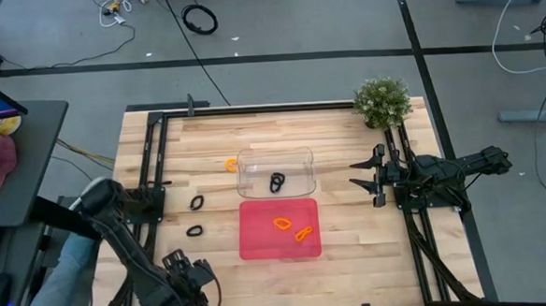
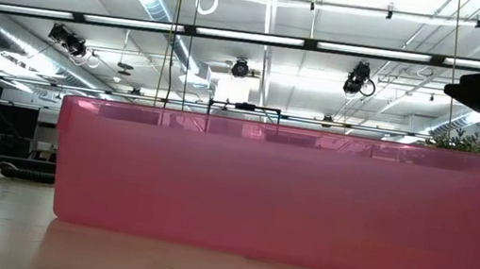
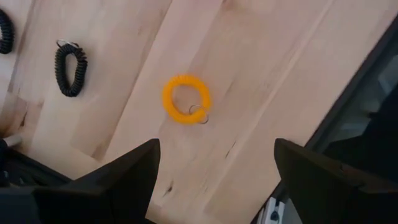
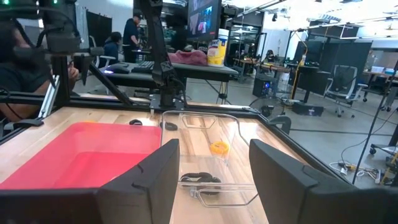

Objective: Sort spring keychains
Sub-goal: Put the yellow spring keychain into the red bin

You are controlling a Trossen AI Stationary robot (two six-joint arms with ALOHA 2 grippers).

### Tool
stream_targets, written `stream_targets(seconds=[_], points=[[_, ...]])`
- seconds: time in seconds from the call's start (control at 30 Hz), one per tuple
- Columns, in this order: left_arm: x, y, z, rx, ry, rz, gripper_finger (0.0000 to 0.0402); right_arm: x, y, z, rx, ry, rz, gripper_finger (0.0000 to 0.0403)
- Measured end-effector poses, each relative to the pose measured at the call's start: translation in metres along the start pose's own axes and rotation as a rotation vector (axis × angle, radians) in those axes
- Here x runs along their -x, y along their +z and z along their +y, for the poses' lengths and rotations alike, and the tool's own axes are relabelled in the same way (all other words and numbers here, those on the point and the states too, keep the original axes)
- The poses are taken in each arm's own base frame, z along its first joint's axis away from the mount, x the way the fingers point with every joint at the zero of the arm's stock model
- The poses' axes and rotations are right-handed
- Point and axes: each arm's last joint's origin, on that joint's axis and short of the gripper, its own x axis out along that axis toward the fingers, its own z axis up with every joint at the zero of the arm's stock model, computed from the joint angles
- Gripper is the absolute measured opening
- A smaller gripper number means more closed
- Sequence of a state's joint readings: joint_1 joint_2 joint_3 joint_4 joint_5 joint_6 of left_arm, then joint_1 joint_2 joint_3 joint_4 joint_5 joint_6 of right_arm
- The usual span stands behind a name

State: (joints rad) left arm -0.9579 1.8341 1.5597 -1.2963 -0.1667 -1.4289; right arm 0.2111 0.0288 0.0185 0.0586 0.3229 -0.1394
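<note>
A clear bin (image 1: 275, 172) at mid-table holds two black keychains (image 1: 276, 183). The red tray (image 1: 279, 229) in front of it holds two orange keychains (image 1: 282, 223) (image 1: 303, 233). An orange keychain (image 1: 230, 164) lies left of the bin. Two black keychains (image 1: 197, 202) (image 1: 194, 230) lie farther left. My left gripper (image 1: 188, 281) hangs open over the near left of the table. Its wrist view shows an orange keychain (image 3: 186, 99) flat on the wood below the open fingers (image 3: 214, 149), untouched. My right gripper (image 1: 361, 174) is open and empty right of the bin (image 4: 205, 162).
A potted plant (image 1: 383, 100) stands at the far right corner. Black frame rails (image 1: 156, 159) run along the table's sides. A person's sleeve (image 1: 68, 262) shows beyond the left edge. In the low view the red tray's wall (image 2: 278, 198) fills the foreground.
</note>
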Motion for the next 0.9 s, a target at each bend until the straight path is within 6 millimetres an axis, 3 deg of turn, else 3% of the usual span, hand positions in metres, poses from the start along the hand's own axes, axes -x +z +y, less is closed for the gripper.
stream_targets(seconds=[0.13, 0.4, 0.9], points=[[-0.011, -0.001, -0.008, -0.014, -0.002, 0.031, 0.0320, 0.000, 0.000, 0.000, 0.000, 0.000, 0.000, 0.0198], [-0.010, -0.003, -0.012, -0.048, -0.046, 0.045, 0.0320, 0.000, 0.000, 0.000, 0.000, 0.000, 0.000, 0.0198], [-0.014, 0.020, -0.007, -0.112, -0.046, 0.084, 0.0320, 0.000, 0.000, 0.000, 0.000, 0.000, 0.000, 0.0198]])
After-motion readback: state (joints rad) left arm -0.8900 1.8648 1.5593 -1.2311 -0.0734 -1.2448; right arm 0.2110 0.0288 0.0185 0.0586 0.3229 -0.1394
